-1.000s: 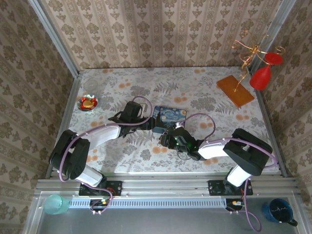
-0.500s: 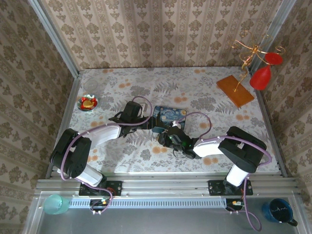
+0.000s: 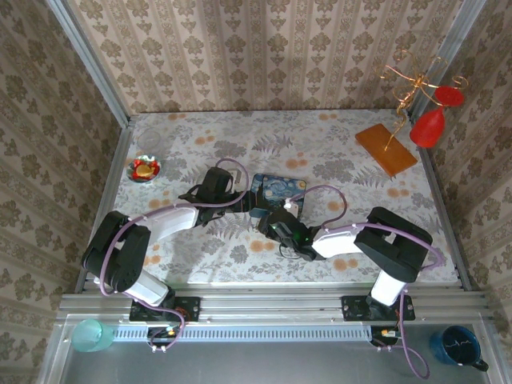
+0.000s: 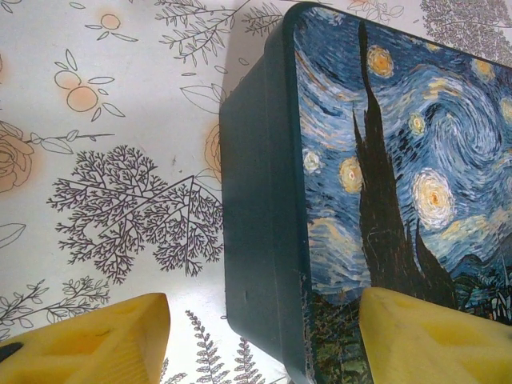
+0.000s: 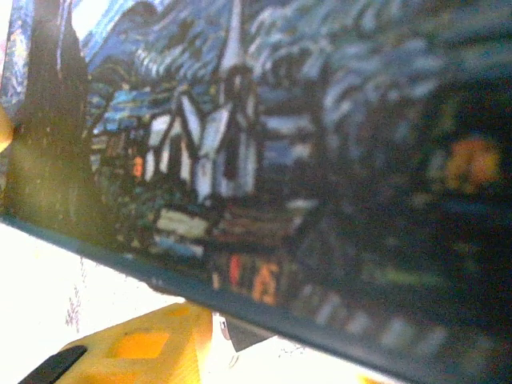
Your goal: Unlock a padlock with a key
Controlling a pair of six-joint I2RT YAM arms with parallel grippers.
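The blue starry-night box (image 3: 280,189) lies mid-table. My left gripper (image 3: 242,201) is at its left end. In the left wrist view it (image 4: 268,340) stands open, one yellow finger (image 4: 100,340) over the cloth and the other over the painted lid (image 4: 384,160), astride the box's dark side wall. My right gripper (image 3: 274,222) is pressed up to the box's near edge. The right wrist view is blurred, with fingers (image 5: 136,348) apart. A small dark piece with a pale edge (image 5: 240,332) hangs under the rim (image 5: 320,316) beside that finger. I cannot tell whether it is the padlock. The key is hidden.
A red and gold dish (image 3: 146,169) and a glass bowl (image 3: 149,142) sit at the far left. A wooden board (image 3: 386,149) with a gold stand and red glasses (image 3: 430,125) is at the back right. Patterned walls close three sides.
The right gripper has edged slightly forward at the box's near edge. The left arm and the box have stayed put.
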